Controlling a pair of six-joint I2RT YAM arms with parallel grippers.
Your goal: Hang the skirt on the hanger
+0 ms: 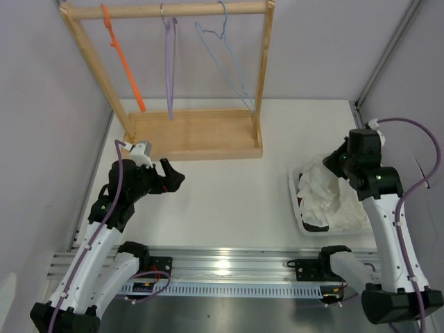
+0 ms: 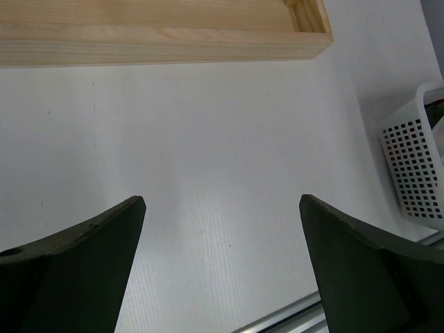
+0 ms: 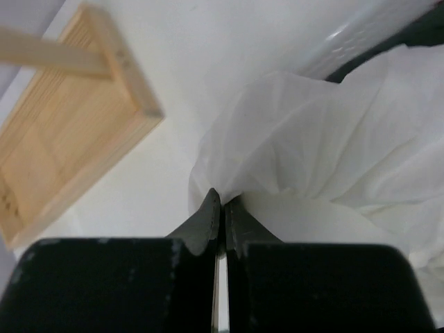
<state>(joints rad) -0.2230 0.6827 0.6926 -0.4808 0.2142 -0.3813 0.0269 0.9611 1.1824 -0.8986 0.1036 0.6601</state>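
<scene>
The white skirt [image 1: 329, 194] lies bunched in a white perforated basket [image 1: 297, 207] at the right. My right gripper [image 1: 333, 164] is shut on a fold of the skirt [image 3: 312, 139], pinching the thin fabric at its fingertips [image 3: 223, 201] above the basket. The orange hanger [image 1: 123, 61] hangs by its hook at the left end of the wooden rack's rail [image 1: 173, 10]. My left gripper [image 1: 173, 177] is open and empty, well above the white table just in front of the rack's base; its fingers [image 2: 90, 257] frame bare table.
A purple hanger [image 1: 170, 62] and a light blue wire hanger [image 1: 225, 59] hang on the same rail. The rack's wooden base [image 1: 194, 135] sits at the back. The basket also shows in the left wrist view [image 2: 415, 170]. Dark cloth lies under the skirt [image 1: 316, 223].
</scene>
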